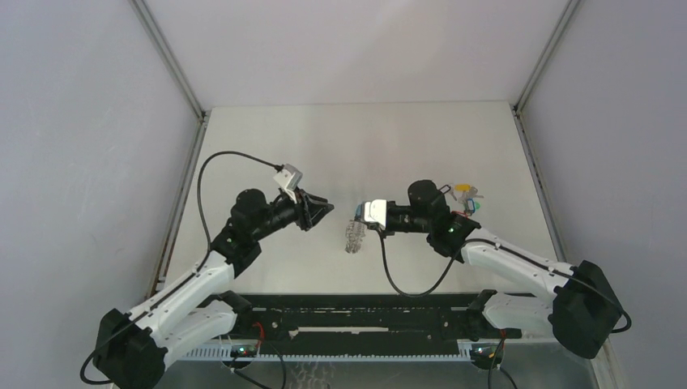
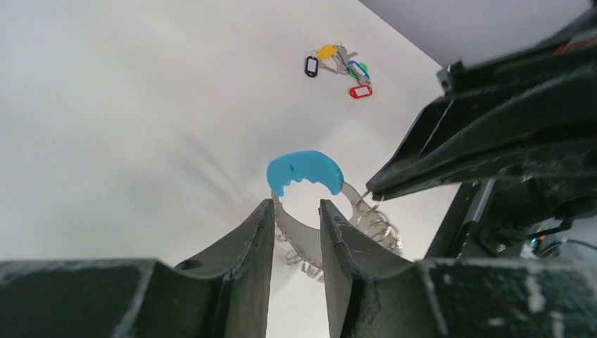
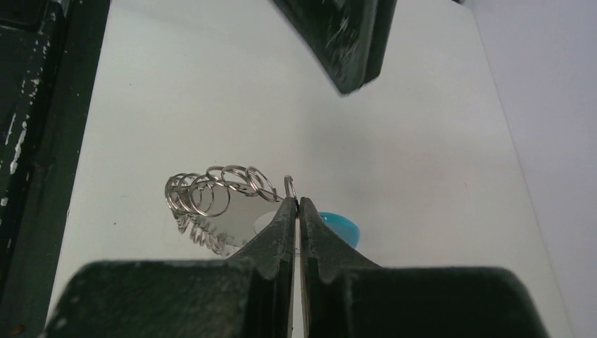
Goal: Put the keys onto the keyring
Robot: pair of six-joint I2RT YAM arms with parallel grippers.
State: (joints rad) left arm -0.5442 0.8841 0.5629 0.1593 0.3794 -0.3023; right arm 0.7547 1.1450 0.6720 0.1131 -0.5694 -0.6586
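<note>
Grey walls (image 1: 81,121) enclose a pale worktop (image 1: 356,138).

**Current state**
- The right gripper (image 3: 296,205) has its fingers (image 3: 274,236) pressed together on a thin edge of the keyring (image 3: 211,196).
- In the overhead view the keyring sits at centre frame, just below the right gripper. It hangs free and does not touch the worktop.
- The left gripper (image 1: 326,209) faces it from the left of that view. Its fingers (image 2: 250,246) are apart and grip nothing.
- The keys (image 1: 467,196) lie in a cluster right of centre in the overhead view, behind the right wrist and well apart from the keyring.

**Hazards**
- Slip: the right hold is a narrow pinch at the tip. A pull from the left gripper could drag the keyring out of it.
- Collision: the two sets of fingers are close together. A careless approach could knock them against each other.
- Separation: no key is near the keyring. One arm must fetch the keys, and with only a one-sided hold the floppy keyring may swing or sag.

**Appearance**
- Keyring: a string of overlapping silvery wire rings, with a light blue band (image 2: 304,171) curved along one part.
- Keys: tiny pieces in black, yellow, red and teal, with the black and red ones showing as thin loop outlines.
</note>
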